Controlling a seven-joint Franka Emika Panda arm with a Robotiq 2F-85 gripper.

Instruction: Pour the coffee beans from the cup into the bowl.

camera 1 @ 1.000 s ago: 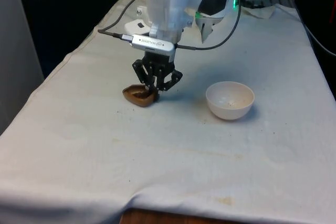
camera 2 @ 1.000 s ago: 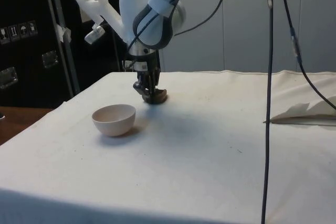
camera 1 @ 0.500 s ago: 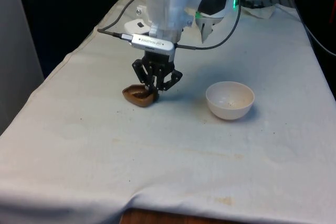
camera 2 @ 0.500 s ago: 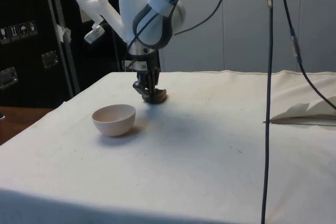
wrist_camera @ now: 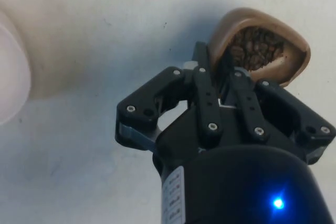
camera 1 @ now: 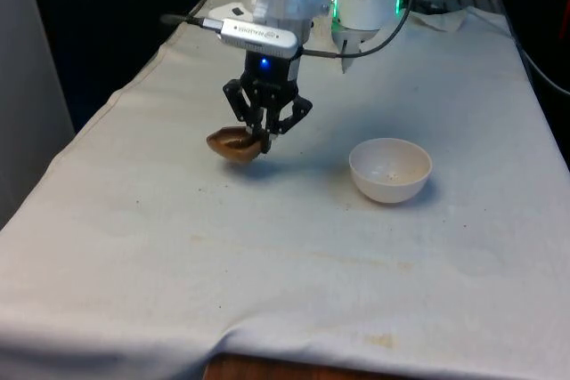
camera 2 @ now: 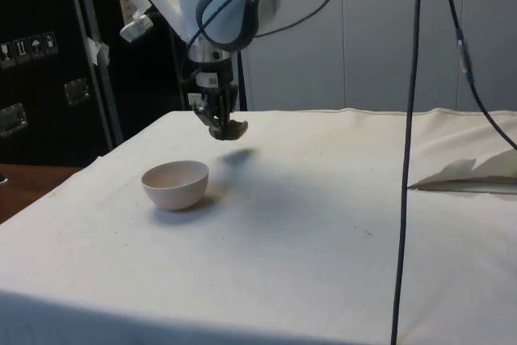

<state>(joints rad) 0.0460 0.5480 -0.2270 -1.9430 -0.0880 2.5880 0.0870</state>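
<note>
gripper [camera 1: 265, 138] pinching rim of brown cup [camera 1: 233, 144], centre-left of front view, off the cloth | cup looks light, thin-walled (beans [wrist_camera: 257, 47] loose: keep level) | white bowl [camera 1: 390, 169] to its right, well apart

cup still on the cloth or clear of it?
Apart. In the side view the cup, pinched at its rim by the claw, hangs above the cloth, with its shadow lying separate beneath it. The front view agrees.
</note>
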